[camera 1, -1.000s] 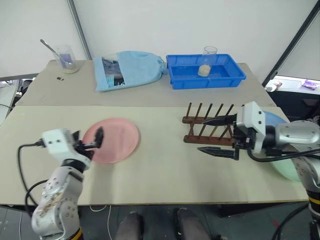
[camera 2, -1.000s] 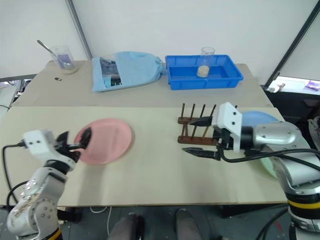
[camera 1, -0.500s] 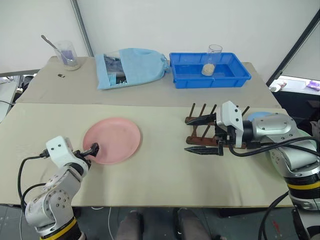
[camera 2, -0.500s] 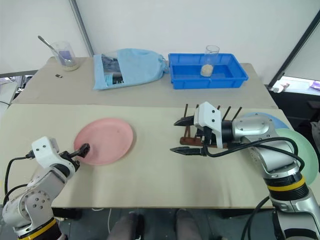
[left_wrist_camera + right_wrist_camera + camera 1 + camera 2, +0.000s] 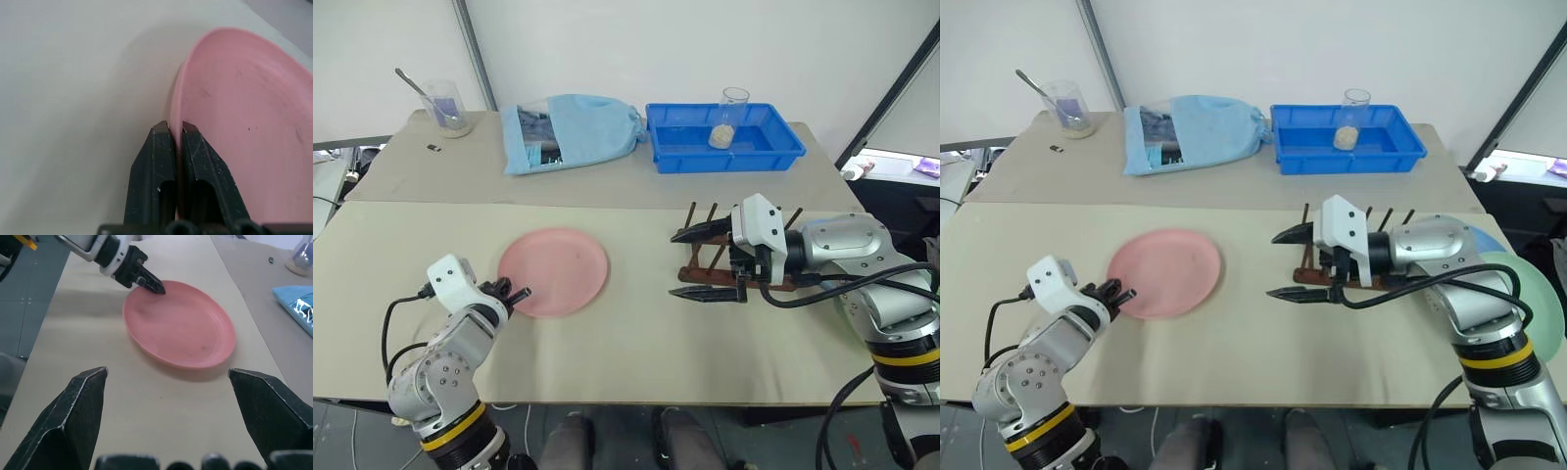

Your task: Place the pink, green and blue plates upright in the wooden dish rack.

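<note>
Left wrist view: left gripper (image 5: 175, 128) pinches pink plate (image 5: 244, 122) rim.

This looks like a robot test room, not a home. Plain white walls stand at the top of the frame. A long beige table (image 5: 636, 343) holds a blue plastic tray (image 5: 720, 139) and a clear glass beaker with a spoon (image 5: 445, 105) at upper left.

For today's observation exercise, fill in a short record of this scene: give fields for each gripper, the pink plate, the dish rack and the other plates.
left gripper: shut on the rim of the pink plate
right gripper: open, held above the table in front of the wooden dish rack
pink plate: flat on the table
wooden dish rack: no plates in it
green plate: behind the right arm
</note>
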